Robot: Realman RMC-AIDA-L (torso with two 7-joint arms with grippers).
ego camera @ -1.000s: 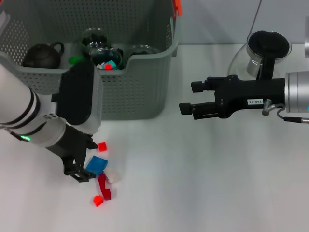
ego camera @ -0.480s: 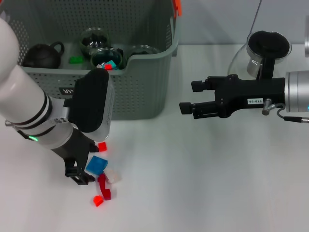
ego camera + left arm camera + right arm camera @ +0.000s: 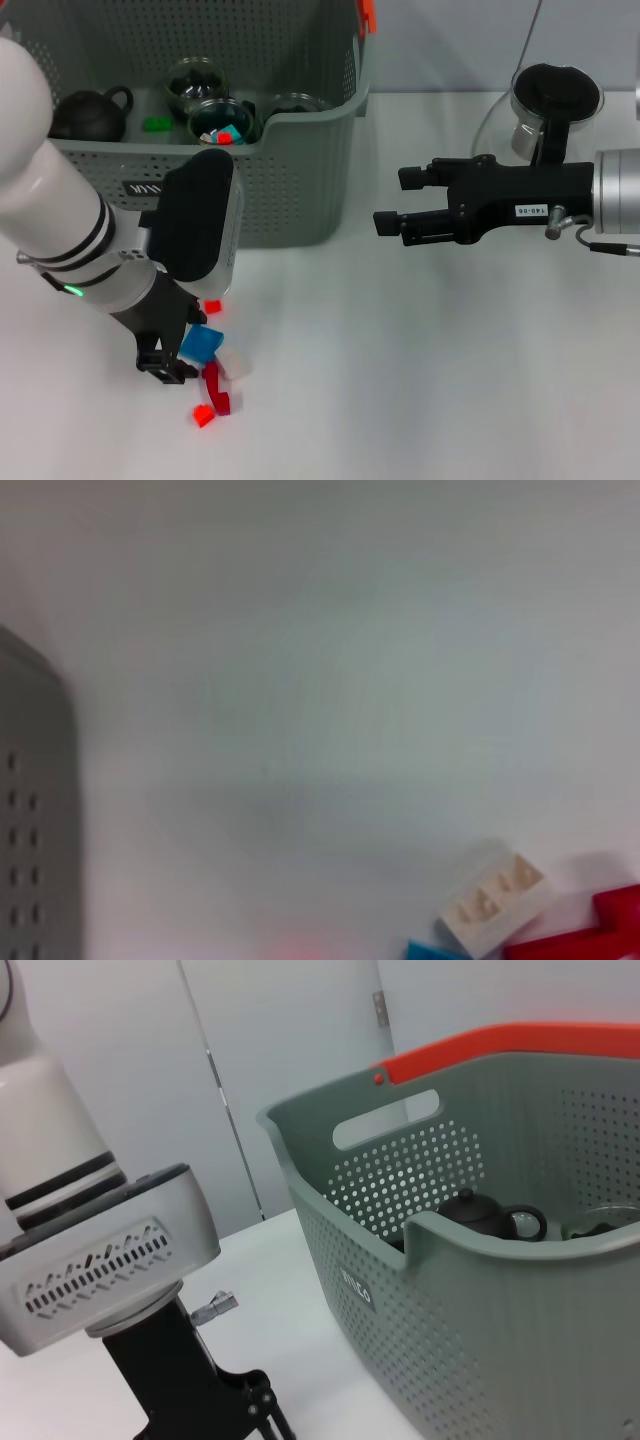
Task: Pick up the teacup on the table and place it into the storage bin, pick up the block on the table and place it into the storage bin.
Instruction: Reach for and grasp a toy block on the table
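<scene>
A blue block (image 3: 200,343) lies at the lower left of the head view among a white block (image 3: 236,362) and red pieces (image 3: 216,388), on the white table (image 3: 420,380). The left gripper (image 3: 176,352) is down at the blue block; whether its fingers grip cannot be told. The grey storage bin (image 3: 290,180) fills the upper left. The right gripper (image 3: 388,203), jaws apart and empty, hovers at centre right.

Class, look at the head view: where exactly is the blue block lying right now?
The blue block lies on the white table in front of the grey bin, on the robot's left, right beside the left pincer and next to a white block.
</scene>
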